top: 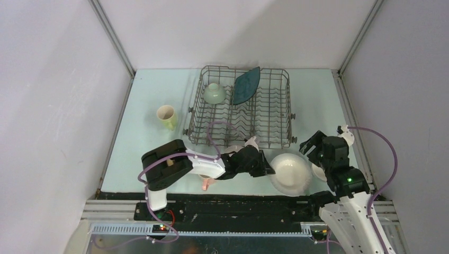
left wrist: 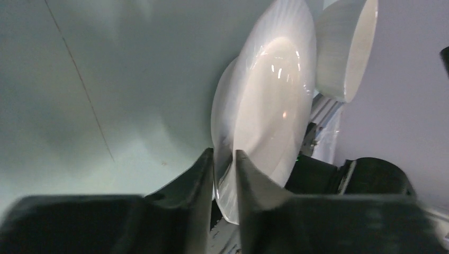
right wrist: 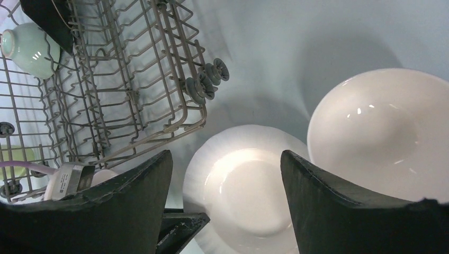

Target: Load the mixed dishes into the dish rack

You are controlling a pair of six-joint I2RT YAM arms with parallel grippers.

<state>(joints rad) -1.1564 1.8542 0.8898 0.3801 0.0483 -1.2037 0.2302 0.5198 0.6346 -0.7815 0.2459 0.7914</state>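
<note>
The white round plate (top: 290, 173) lies at the front right of the table. My left gripper (top: 267, 168) is shut on its left rim; in the left wrist view both fingers clamp the plate (left wrist: 270, 106) edge. My right gripper (top: 312, 144) is open and empty, hovering above the plate (right wrist: 249, 190) and a white bowl (right wrist: 381, 132). The dish rack (top: 241, 106) holds the pale green bowl (top: 214, 93) and the dark teal plate (top: 247, 84). The pale yellow-green mug (top: 167, 117) stands left of the rack. The pink mug (top: 206, 183) lies under my left arm. The brown bowl is out of view.
The white bowl (top: 319, 172) sits right of the plate, partly under my right arm, and shows in the left wrist view (left wrist: 347, 47). The rack's near right corner with its wheels (right wrist: 204, 84) is close to the plate. Walls enclose the table on three sides.
</note>
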